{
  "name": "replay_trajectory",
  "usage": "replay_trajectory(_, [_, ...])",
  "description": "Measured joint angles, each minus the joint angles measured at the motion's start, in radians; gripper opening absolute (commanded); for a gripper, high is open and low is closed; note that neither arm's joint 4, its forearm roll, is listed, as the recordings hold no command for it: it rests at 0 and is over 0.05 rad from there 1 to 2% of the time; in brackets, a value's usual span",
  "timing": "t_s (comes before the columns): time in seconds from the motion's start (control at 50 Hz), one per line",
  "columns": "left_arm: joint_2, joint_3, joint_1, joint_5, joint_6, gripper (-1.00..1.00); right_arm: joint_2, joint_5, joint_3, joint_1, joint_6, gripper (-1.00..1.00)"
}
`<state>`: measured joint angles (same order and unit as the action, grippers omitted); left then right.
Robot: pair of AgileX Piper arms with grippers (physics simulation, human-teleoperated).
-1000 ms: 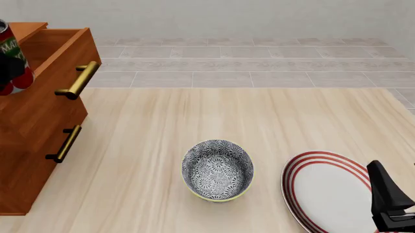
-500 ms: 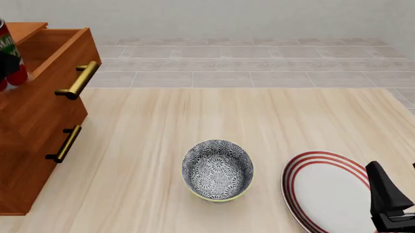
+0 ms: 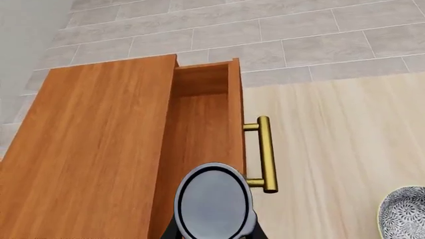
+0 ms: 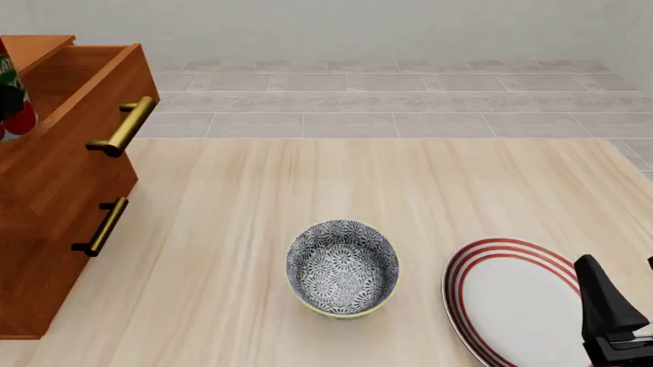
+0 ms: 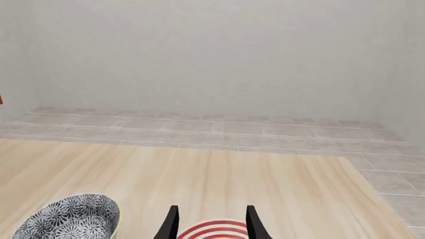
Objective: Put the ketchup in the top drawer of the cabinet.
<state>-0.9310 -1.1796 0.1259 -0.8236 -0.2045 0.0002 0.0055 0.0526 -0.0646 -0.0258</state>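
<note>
The ketchup [image 4: 11, 103], a can with a red and green label, shows at the far left edge of the front view, cut off by the frame, above the open top drawer [image 4: 97, 84] of the cabinet [image 4: 46, 222]. In the left wrist view its grey top [image 3: 213, 201] hangs over the drawer's inside [image 3: 199, 134], near the brass handle [image 3: 264, 152]. My left gripper [image 3: 214, 235] is shut on the can; only dark finger bits show beside it. My right gripper [image 4: 612, 325] is open and empty over the plate, its fingers [image 5: 171, 222] apart.
A grey patterned bowl [image 4: 342, 267] stands mid-table, also seen in the right wrist view [image 5: 69, 219]. A white plate with red rings [image 4: 510, 294] lies at the front right. The lower drawer front [image 4: 102, 225] is shut. Tiled floor lies beyond the table's far edge.
The ketchup has moved left, further out of the front view, staying over the open drawer. The right arm has barely moved.
</note>
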Motion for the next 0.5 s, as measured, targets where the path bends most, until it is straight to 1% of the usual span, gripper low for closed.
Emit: replay_trajectory(0.5, [-0.021, 0.025, 0.065, 0.039, 0.004, -1.00, 0.000, 0.000, -0.003, 0.000, -0.002, 1.00])
